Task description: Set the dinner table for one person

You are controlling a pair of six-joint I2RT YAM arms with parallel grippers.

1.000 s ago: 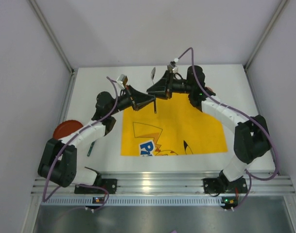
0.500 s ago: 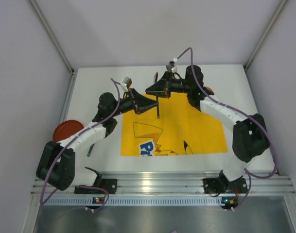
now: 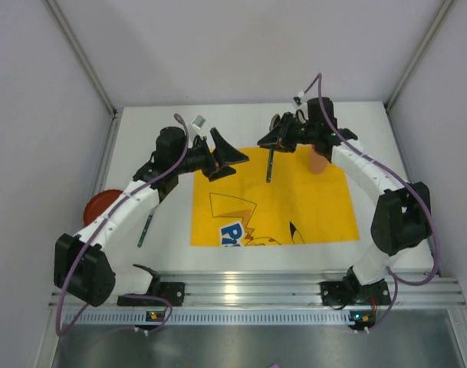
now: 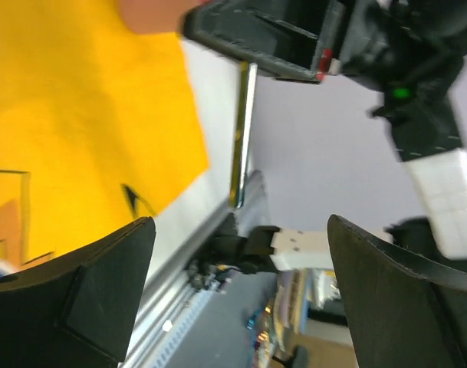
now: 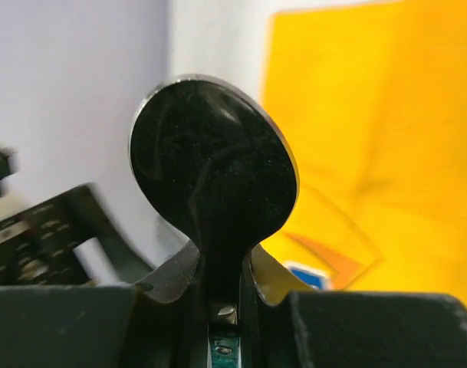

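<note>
A metal spoon (image 3: pixel 269 165) hangs handle-down over the yellow cartoon cloth (image 3: pixel 294 207) on the white dinner table (image 3: pixel 152 138). My right gripper (image 3: pixel 281 139) is shut on its neck. In the right wrist view the dark spoon bowl (image 5: pixel 214 161) stands up out of the shut right gripper (image 5: pixel 227 268). My left gripper (image 3: pixel 237 157) is open, a little left of the spoon and apart from it. The left wrist view shows the silver spoon handle (image 4: pixel 243 130) beyond the open, empty left gripper (image 4: pixel 241 224).
A pinkish cup (image 3: pixel 319 159) stands on the cloth's far right corner, just under the right arm. A red plate (image 3: pixel 95 207) lies at the table's left edge, with a dark utensil (image 3: pixel 144 230) next to it. The ribbed aluminium rail (image 3: pixel 248 287) runs along the near edge.
The left gripper has let go of the spoon and opened wide. The right gripper closed on the spoon and carried it to the right.
</note>
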